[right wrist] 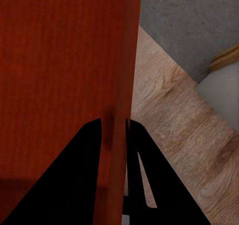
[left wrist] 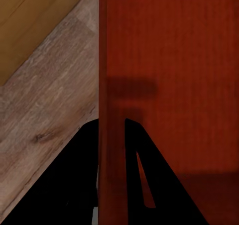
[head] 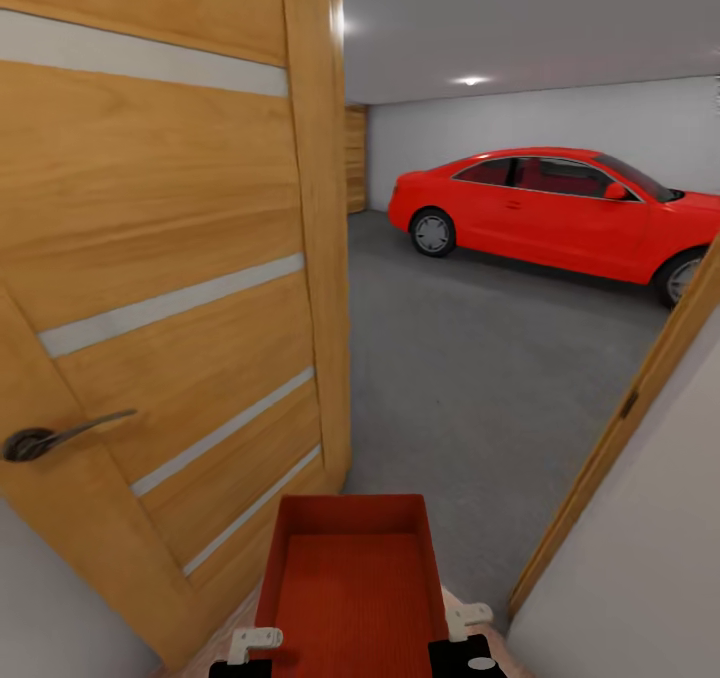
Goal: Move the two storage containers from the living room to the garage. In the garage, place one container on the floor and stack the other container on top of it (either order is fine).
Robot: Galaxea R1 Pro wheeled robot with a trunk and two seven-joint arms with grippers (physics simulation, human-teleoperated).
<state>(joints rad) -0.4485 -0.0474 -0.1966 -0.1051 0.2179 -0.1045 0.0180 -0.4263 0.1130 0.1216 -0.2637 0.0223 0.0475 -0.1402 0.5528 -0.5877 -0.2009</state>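
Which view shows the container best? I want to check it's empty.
The head view: the storage container shows most of its open top and bare ribbed bottom. Each wrist view shows one wall clamped by the left tool or right tool.

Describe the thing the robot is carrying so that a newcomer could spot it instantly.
Find the open wooden door leading into the garage with the red car. In the doorway below sits the storage container: an orange-red open-top bin with a ribbed bottom, its side walls pinched by both hands.
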